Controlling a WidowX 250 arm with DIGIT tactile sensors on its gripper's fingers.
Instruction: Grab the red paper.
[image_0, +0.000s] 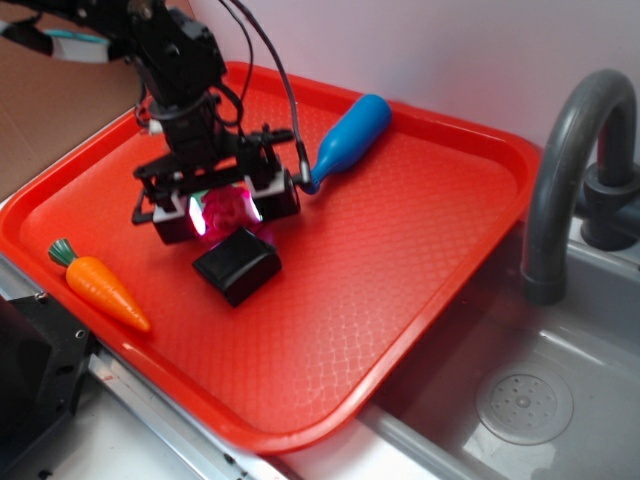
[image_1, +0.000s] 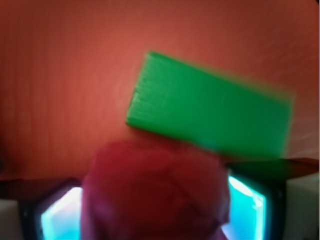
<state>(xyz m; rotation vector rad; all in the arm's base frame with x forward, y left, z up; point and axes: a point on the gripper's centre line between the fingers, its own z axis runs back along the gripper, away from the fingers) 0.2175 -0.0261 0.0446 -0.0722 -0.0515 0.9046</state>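
Red paper (image_1: 155, 192) is seen nearest the wrist lens, pinched between the gripper (image_0: 225, 212) pads. Green block (image_1: 210, 112) is noted at 1 o'clock of it, on the red tray (image_0: 420, 230); black block (image_0: 237, 264) lies just beside the gripper at 5 o'clock.

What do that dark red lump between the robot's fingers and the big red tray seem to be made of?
The red paper looks like crumpled paper: dull, wrinkled, with an uneven ball shape, sitting between the fingers of the gripper. The wrist view is too blurred to confirm more. The tray seems to be moulded plastic with a slightly shiny, scale-like embossed surface and a raised, rounded rim.
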